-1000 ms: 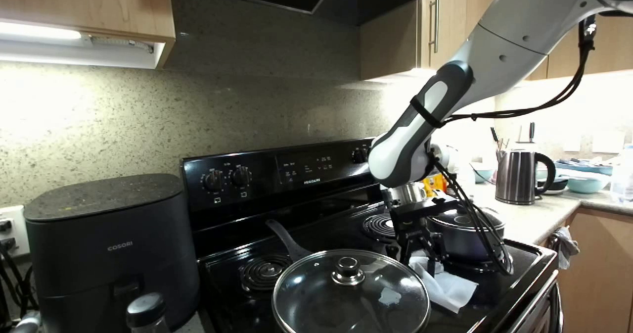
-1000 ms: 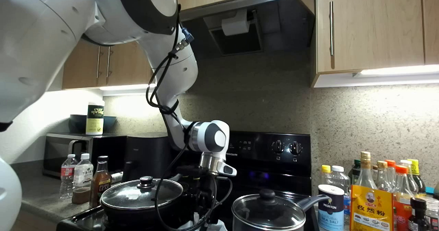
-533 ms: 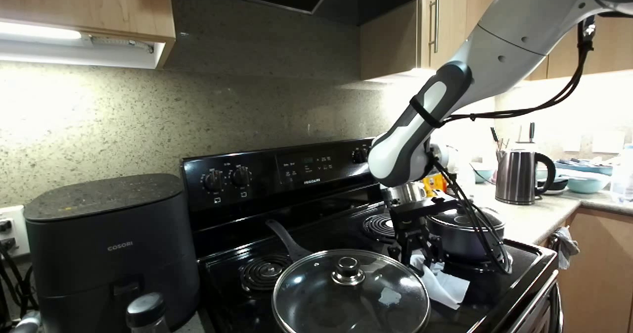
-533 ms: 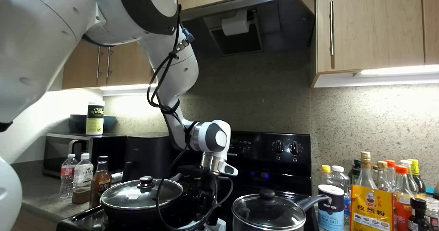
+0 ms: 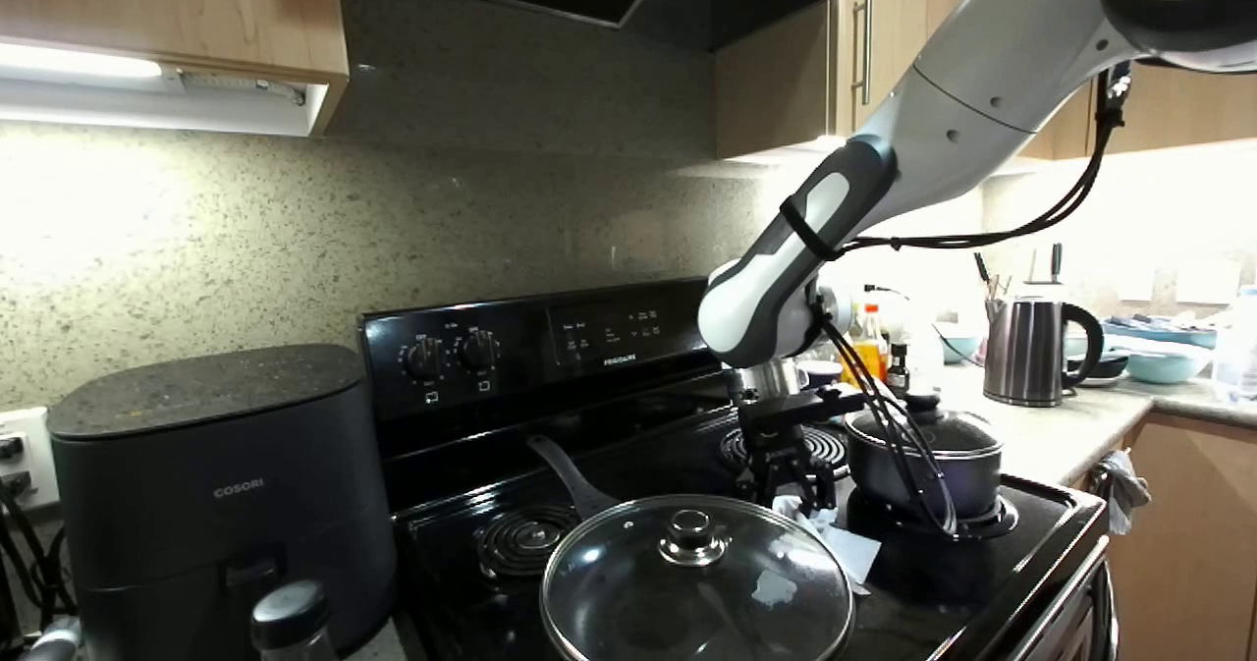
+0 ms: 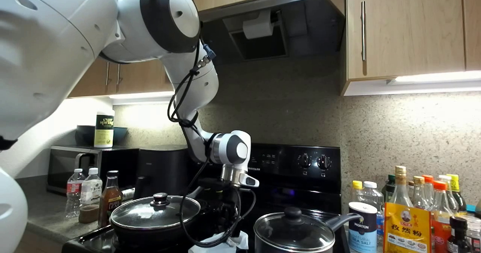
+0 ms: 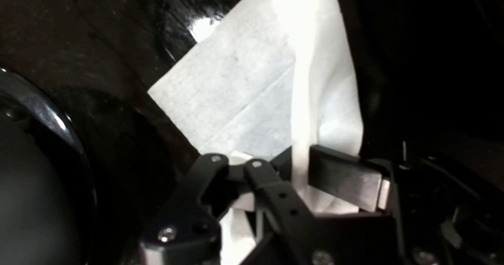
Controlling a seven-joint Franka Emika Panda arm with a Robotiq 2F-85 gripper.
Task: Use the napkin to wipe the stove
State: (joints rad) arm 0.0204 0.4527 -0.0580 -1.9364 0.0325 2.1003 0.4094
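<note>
The white napkin [image 5: 852, 551] is crumpled and hangs from my gripper [image 5: 789, 500], low over the glossy black stove [image 5: 933, 592]. In the wrist view the gripper [image 7: 300, 154] is shut on a fold of the napkin [image 7: 236, 91], which spreads out flat beyond the fingertips. The napkin also shows low in an exterior view [image 6: 241, 241], partly behind the arm's cables. The gripper is between the covered pan and the covered pot. Whether the napkin presses on the stove top under the fingers is hidden.
A pan with a glass lid [image 5: 697, 592] stands close beside the gripper. A lidded pot [image 5: 928, 469] stands on its other side. A bare coil burner [image 5: 823, 450] lies behind the gripper. A dark-grey air fryer [image 5: 216, 494] and many bottles [image 6: 421, 196] flank the stove.
The gripper and napkin have moved left in an exterior view, toward the glass-lidded pan and away from the pot. The pot and rear burner show more. The napkin is still held.
</note>
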